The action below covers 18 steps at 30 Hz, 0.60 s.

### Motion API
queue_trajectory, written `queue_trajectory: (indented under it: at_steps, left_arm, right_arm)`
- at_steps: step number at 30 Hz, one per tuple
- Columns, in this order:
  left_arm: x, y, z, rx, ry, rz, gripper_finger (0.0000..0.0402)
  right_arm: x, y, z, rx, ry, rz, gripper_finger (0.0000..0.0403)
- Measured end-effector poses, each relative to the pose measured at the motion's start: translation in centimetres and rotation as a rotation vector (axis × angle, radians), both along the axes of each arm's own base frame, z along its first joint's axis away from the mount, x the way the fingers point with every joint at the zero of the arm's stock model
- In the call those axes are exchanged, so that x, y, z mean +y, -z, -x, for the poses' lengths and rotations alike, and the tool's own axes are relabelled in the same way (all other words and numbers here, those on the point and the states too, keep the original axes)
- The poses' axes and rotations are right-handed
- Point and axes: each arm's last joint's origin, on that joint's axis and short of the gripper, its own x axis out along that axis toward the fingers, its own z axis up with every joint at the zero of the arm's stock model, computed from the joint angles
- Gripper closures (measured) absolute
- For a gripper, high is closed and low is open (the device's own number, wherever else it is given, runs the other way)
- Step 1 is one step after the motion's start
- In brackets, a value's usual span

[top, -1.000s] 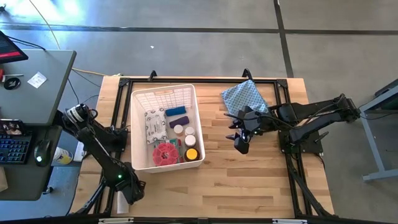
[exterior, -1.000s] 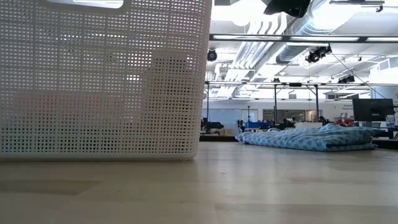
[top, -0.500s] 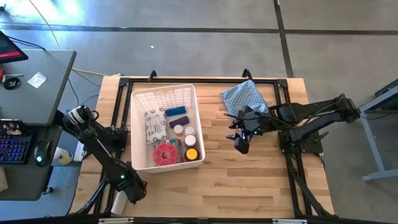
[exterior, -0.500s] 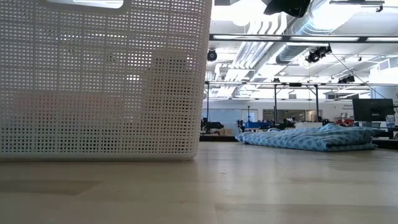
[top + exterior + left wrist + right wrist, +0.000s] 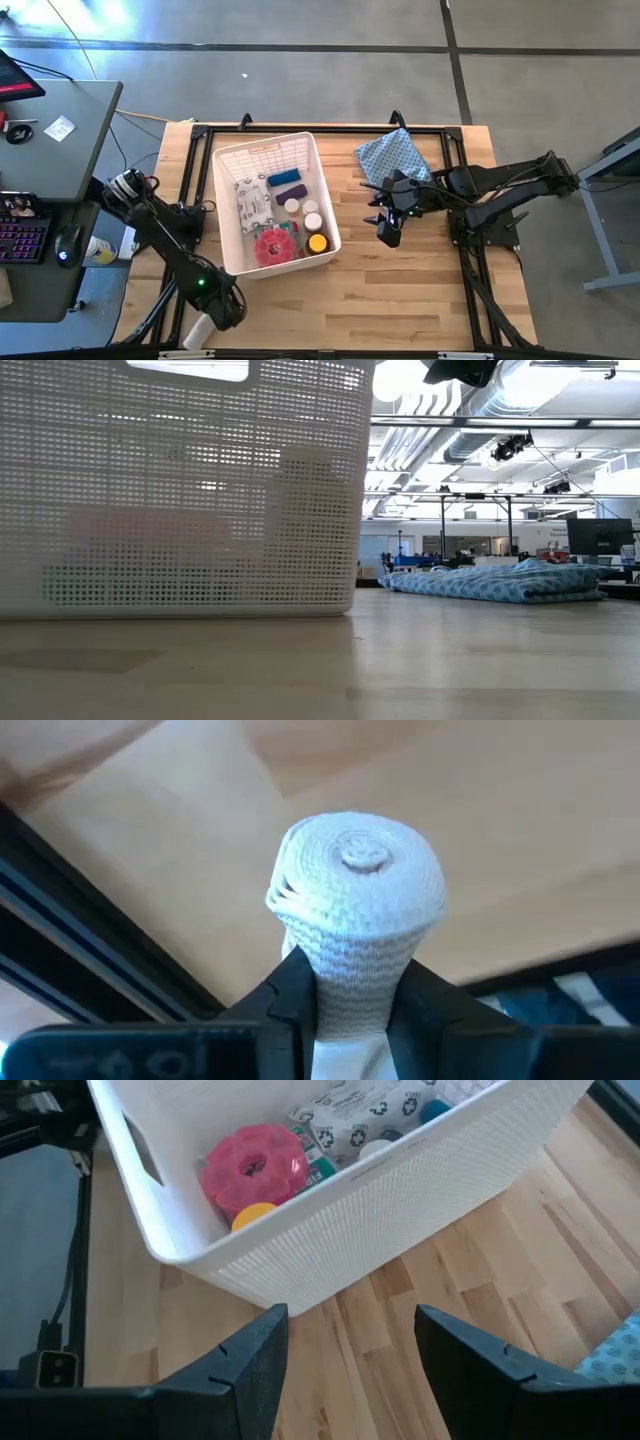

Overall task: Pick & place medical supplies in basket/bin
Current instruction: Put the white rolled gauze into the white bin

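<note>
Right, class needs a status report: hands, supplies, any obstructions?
Left hand closed on bandage roll, near table's left edge. Right hand open, empty, right of basket. Nothing seen between roll and basket.

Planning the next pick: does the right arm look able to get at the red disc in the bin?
Probably yes: the right gripper hovers open beside the bin, and the red disc lies uncovered on top.

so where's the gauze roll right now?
Between the left gripper fingers, the gauze roll sits at the table's front-left edge, in front of the white basket.
</note>
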Motion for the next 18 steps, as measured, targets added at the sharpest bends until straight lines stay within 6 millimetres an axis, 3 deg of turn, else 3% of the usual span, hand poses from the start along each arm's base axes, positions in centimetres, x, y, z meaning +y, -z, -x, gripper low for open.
queue_trajectory:
  at_steps: [6, 14, 18]
  left_arm:
    - [-0.4, -2.2, -0.4, -0.018, 0.068, 0.002, 0.0277]
    - [-0.5, -3.7, -0.4, -0.01, 0.092, -0.005, 0.0275]
    - [-1.0, -5.7, -0.8, -0.051, 0.143, 0.023, 0.0281]
  right_arm:
    - [-0.1, 0.0, 0.0, -0.005, 0.013, 0.012, 0.0194]
    - [0.0, 0.0, 0.0, -0.006, 0.014, 0.012, 0.0194]
    - [0.0, 0.0, 0.0, -0.007, 0.016, 0.01, 0.0194]
